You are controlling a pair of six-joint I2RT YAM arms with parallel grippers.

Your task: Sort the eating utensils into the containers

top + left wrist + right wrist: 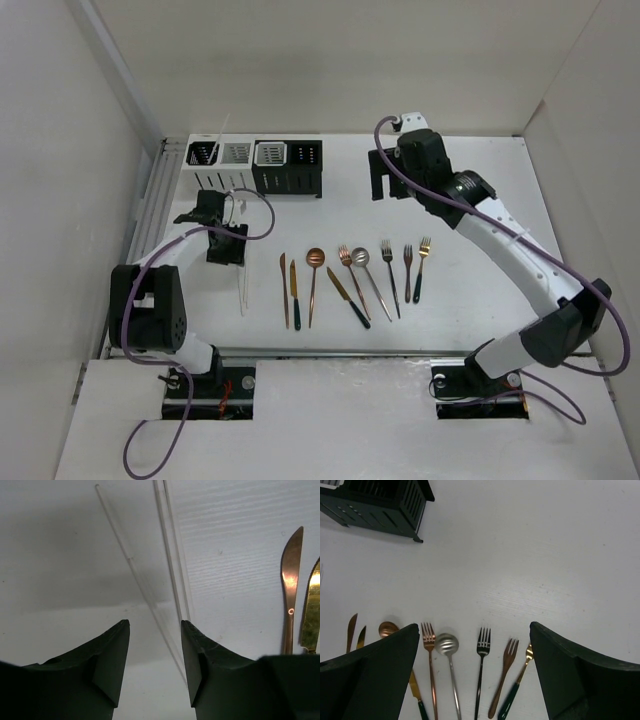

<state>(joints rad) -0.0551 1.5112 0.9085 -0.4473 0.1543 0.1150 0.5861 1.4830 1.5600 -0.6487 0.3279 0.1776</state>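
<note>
Left wrist: left gripper narrowly parted, empty; pale chopsticks near table's left edge, faint, ends hidden behind fingers. Right gripper wide, empty; utensil row toward near edge, handles cut off.

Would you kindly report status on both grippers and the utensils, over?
Left gripper open over chopsticks. Right gripper open, empty, clear of cutlery row. Nothing in the way.
</note>
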